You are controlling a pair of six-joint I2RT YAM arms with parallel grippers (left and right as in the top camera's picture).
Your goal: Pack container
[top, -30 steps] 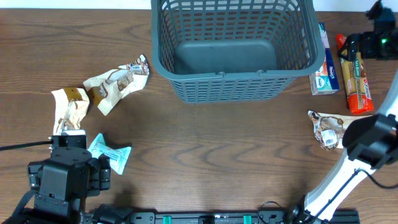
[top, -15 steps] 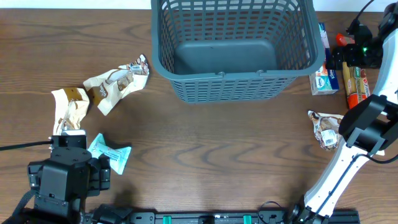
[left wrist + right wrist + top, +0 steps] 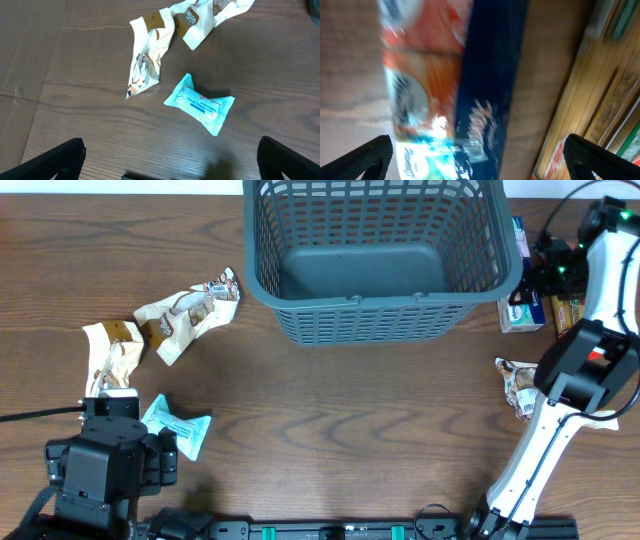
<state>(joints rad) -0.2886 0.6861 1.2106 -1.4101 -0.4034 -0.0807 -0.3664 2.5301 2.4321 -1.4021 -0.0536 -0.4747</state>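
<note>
Container (image 3: 372, 326) stands at the far middle of the surface (image 3: 330, 420); right hand (image 3: 480, 155), fingers spread and gripping nothing, is over the tissue pack (image 3: 520, 315) just beside its right wall; left hand (image 3: 172, 162), likewise spread, hangs near a teal packet (image 3: 200, 104).

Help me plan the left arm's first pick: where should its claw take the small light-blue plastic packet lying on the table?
I'd come straight down from above and close across the narrow middle of the small light-blue plastic packet. It lies flat, apart from the crumpled beige wrapper, long axis diagonal, ends flared, so the waist is likely the easiest width to span.
</note>
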